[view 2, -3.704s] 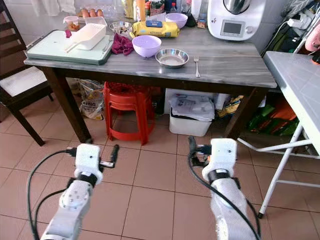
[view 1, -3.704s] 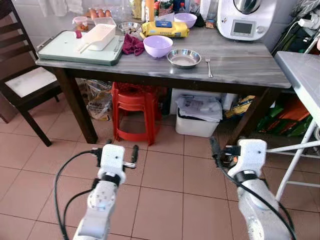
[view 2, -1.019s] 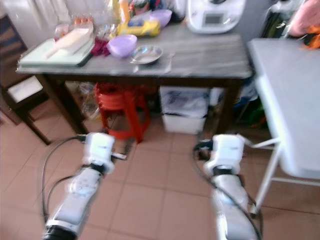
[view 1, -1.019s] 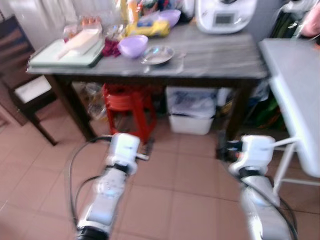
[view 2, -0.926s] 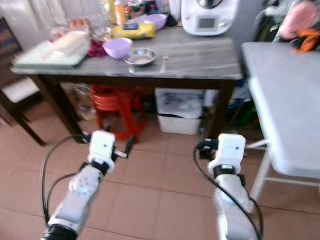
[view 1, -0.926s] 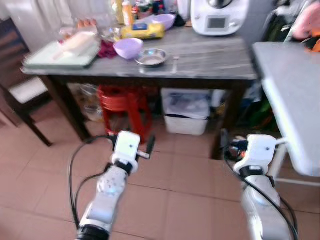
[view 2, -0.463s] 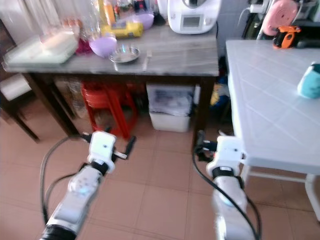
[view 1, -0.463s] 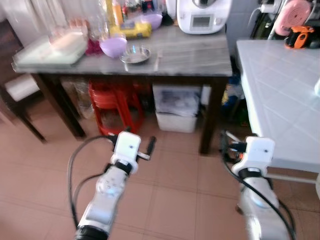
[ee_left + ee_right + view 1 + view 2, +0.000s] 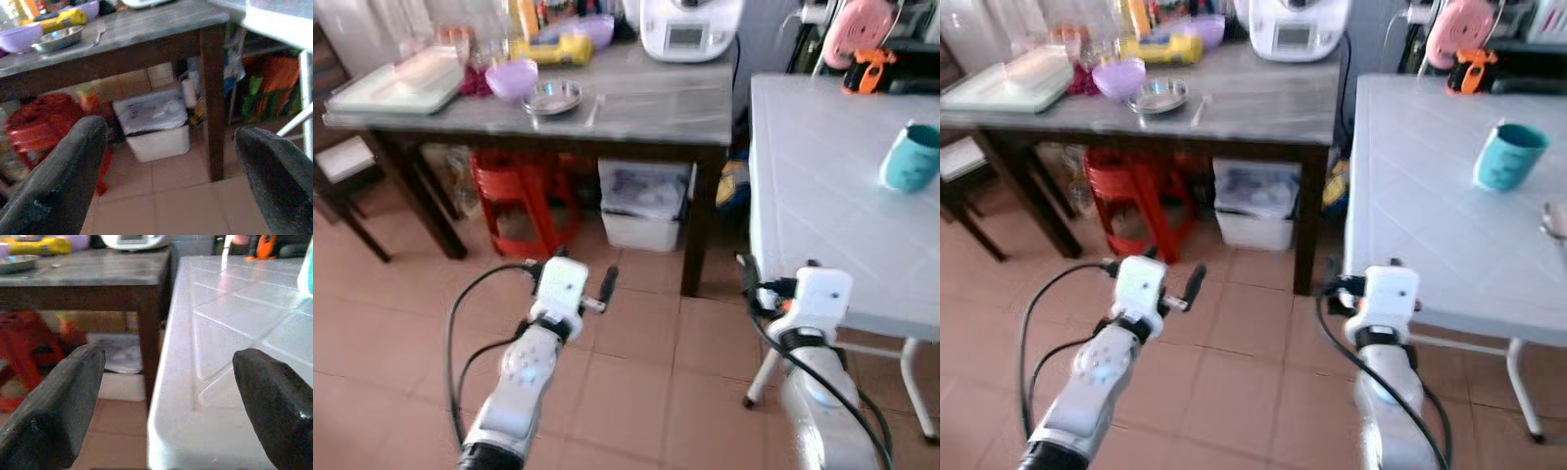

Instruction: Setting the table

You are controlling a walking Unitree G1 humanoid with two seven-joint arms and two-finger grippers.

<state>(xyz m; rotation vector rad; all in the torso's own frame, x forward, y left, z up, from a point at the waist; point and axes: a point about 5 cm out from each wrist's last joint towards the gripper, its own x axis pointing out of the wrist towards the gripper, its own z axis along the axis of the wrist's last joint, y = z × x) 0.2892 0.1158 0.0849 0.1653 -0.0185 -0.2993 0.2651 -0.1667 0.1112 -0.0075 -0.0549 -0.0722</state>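
Steel bowl (image 9: 552,96) looks light, stiff and slippery; pinch its rim. It lies beyond the empty, wide-open left gripper (image 9: 570,287) and right gripper (image 9: 161,377).

A terracotta tiled floor (image 9: 646,392) is seen across the lower frame. A dark-legged grey table (image 9: 646,108) is set at upper left, with a red stool (image 9: 514,191) and a white bin (image 9: 641,206) beneath it. A white tiled table (image 9: 1430,215) is placed at right.
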